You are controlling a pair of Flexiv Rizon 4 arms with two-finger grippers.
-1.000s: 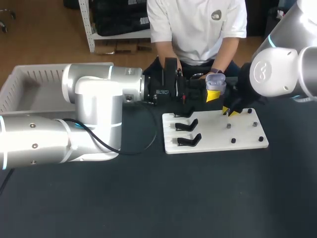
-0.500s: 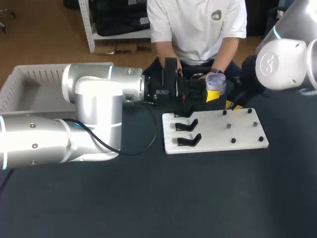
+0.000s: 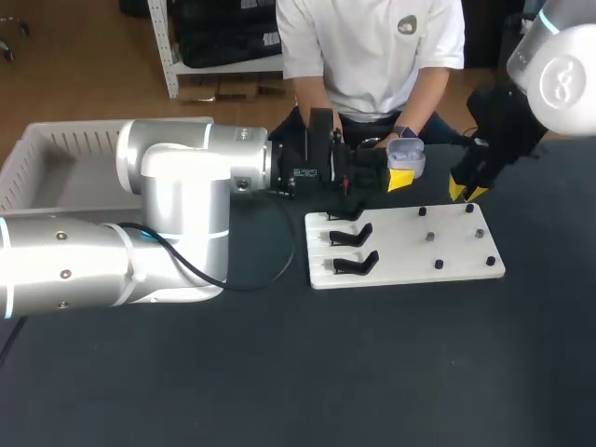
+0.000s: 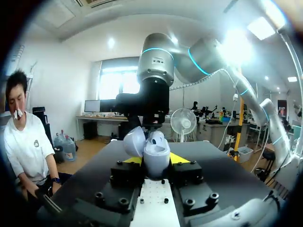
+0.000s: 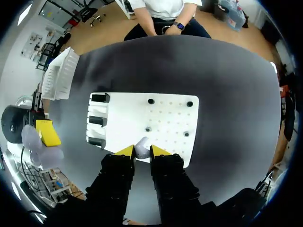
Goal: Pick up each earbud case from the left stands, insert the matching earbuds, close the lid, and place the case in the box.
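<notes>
Right now the left gripper [image 4: 156, 160] is pinching the open earbud case [image 3: 406, 152] from both sides, lid flipped up, holding it in the air just past the far edge of the white board [image 3: 400, 250]. The right gripper [image 3: 463, 190] is hanging over the board's far right corner, near the case but apart from it, with its yellow tips pressing on a small pale earbud [image 5: 141, 145] between them. The board is lying right of centre on the dark table [image 3: 372, 372]. Three black stands [image 3: 352, 237] are lining its left edge, and small black pegs [image 3: 429, 237] are dotting its right half. A wide band of bare mat is showing between the board's near edge and the table's near side, and more to the board's right. The left arm's bulk is taking up the table's left half. The white slatted box [image 3: 70, 140] is sitting at the far left corner behind it.
</notes>
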